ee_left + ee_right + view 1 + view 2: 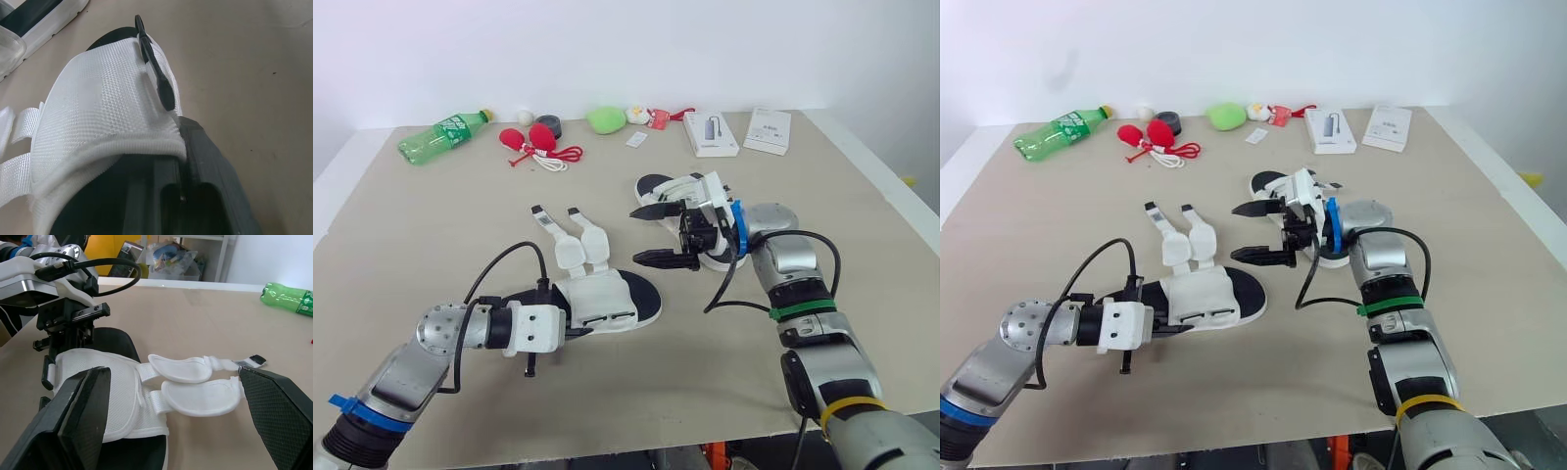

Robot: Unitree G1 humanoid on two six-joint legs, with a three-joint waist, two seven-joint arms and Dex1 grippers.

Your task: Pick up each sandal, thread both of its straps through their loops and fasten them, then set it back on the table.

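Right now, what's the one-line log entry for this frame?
near sandal: on table, straps loose | left gripper: shut on its upper | right gripper: open, aimed at straps | far sandal: on table

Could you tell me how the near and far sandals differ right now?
The left gripper pinches the near sandal; the far sandal lies ungripped behind the open right gripper. The near sandal's straps splay open; the far sandal's are partly hidden. Both are white with black footbeds.

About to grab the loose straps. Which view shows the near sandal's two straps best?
Right wrist view: both straps of the near sandal lie spread out, one tip visible. The eye views show them from above, farther off; the left wrist view catches their webbing bases.
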